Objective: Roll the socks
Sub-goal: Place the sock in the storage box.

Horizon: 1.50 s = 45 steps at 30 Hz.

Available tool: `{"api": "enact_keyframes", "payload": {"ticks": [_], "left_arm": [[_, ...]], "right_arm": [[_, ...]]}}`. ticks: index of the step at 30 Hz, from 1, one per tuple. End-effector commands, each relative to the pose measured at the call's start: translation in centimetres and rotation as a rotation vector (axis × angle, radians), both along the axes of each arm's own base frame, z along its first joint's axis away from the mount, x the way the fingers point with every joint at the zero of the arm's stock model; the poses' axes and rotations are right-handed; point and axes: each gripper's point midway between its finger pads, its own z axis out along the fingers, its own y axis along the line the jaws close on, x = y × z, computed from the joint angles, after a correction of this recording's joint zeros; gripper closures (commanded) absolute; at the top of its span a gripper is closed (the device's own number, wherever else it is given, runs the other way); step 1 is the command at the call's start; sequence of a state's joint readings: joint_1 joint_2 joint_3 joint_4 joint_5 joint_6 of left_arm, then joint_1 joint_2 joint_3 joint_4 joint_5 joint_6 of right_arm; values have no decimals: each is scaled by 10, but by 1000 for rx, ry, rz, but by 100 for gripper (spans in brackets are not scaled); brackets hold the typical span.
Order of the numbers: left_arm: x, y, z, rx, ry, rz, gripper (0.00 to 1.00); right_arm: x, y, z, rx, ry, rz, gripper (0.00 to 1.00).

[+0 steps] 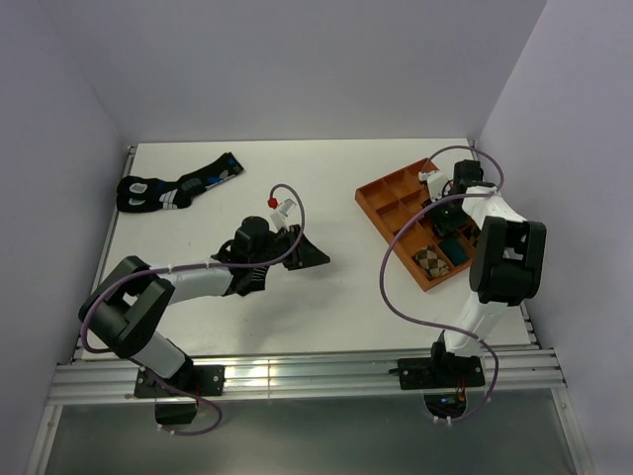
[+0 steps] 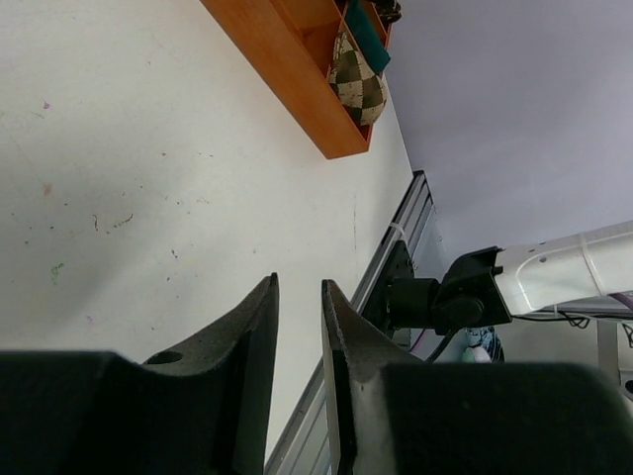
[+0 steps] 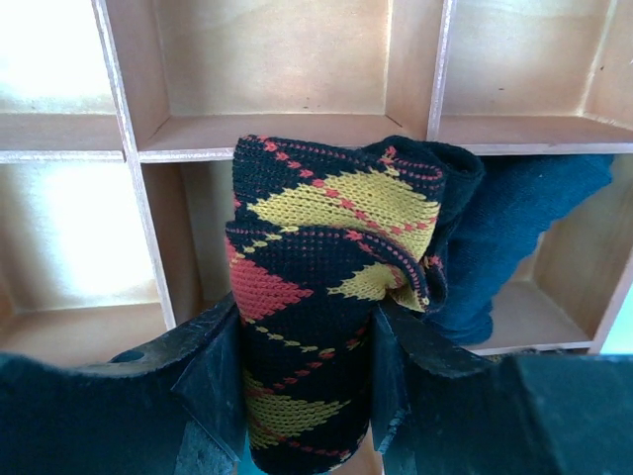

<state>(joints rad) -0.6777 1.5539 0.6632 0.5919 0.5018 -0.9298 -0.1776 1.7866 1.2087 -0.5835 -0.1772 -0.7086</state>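
Right pincer [image 3: 309,368], clamped on the rolled argyle sock bundle [image 3: 321,223] over the wooden tray [image 3: 119,129], should sink it squarely into one compartment before releasing; left pincer [image 2: 299,302] barely parted, empty.

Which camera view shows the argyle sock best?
The right wrist view: the argyle sock is close and sharp, clamped in the right gripper before the tray. The top view hides it under the right arm; the left wrist view shows none.

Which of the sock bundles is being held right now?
The argyle roll with red and yellow diamonds, pinched in the right gripper over the tray. The brown-checked bundle sits in a compartment; the blue-marked socks lie on the table.
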Motion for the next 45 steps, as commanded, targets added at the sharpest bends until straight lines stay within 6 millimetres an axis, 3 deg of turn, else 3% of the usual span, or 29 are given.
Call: {"api": "enact_keyframes", "payload": {"ticks": [1, 16, 27, 29, 31, 40, 45], "left_arm": [[2, -9, 20, -47, -48, -33, 72], [3, -16, 21, -55, -31, -65, 72], [2, -19, 24, -55, -33, -88, 72], [2, -19, 23, -59, -31, -90, 72], [2, -19, 23, -61, -32, -91, 72], [3, -22, 23, -63, -30, -93, 72], [4, -24, 22, -60, -28, -94, 72]], "right_arm": [[-57, 32, -38, 182, 272, -71, 100], [-56, 22, -41, 272, 380, -313, 100], [-58, 7, -45, 194, 404, -370, 99], [-58, 6, -45, 185, 392, -368, 92], [-56, 5, -43, 179, 380, -371, 91], [-39, -1, -23, 167, 270, -372, 55], [-32, 1, -12, 184, 238, -357, 42]]}}
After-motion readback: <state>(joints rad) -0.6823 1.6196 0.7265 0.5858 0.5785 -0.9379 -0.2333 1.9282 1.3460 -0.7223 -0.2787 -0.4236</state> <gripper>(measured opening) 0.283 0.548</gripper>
